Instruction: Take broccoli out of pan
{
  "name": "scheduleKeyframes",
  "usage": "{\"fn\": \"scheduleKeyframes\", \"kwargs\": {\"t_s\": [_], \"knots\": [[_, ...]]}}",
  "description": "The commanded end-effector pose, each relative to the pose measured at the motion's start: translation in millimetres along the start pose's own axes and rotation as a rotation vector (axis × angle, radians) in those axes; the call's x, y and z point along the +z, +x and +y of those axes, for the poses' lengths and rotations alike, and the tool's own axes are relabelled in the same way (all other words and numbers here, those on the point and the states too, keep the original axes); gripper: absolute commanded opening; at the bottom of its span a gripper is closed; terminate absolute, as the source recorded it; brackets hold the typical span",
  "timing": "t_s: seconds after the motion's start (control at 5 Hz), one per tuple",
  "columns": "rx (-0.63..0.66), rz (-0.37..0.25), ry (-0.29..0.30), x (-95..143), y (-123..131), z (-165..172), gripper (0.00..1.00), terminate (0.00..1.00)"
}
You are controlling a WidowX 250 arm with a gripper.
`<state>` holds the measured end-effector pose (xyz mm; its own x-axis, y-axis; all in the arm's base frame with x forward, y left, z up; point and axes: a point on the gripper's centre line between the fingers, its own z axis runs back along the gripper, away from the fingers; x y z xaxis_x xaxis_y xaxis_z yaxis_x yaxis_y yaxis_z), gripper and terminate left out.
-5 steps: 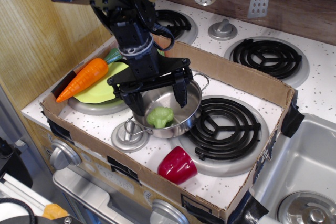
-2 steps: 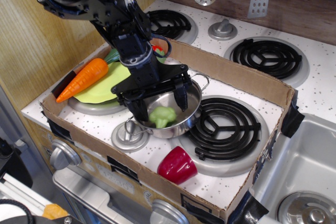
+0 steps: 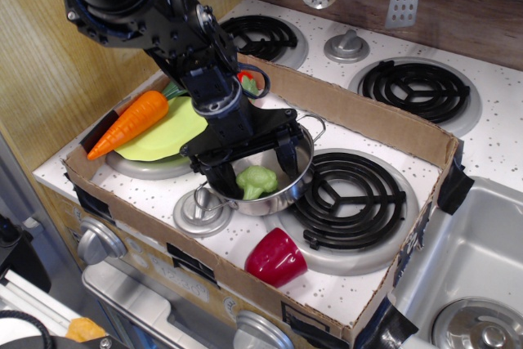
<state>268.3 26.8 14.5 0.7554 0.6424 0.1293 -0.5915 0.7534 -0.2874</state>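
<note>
While the wide-open, empty gripper [image 3: 254, 171] is straddling the broccoli [image 3: 257, 181] lying between its fingers inside the pan [image 3: 288, 191], one finger is risking catching the rim and dragging the pan along.

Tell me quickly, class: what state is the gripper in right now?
Gripper: open, jaws spread inside the pan on either side of the broccoli, holding nothing yet.
</note>
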Motion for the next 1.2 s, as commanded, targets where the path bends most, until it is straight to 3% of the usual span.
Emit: {"fn": "scheduleKeyframes", "kwargs": {"t_s": [0.0,0.2,0.6,1.0], "knots": [[0.018,-0.037,0.004,9.4,-10.8,-2.1,1.0,0.0],[-0.007,-0.026,0.002,13.4,-8.8,-1.3,0.0,0.0],[-0.035,-0.058,0.001,31.0,6.0,-10.4,0.0,0.0],[-0.028,-0.107,0.066,66.6,12.3,-20.1,0.0,0.0]]}}
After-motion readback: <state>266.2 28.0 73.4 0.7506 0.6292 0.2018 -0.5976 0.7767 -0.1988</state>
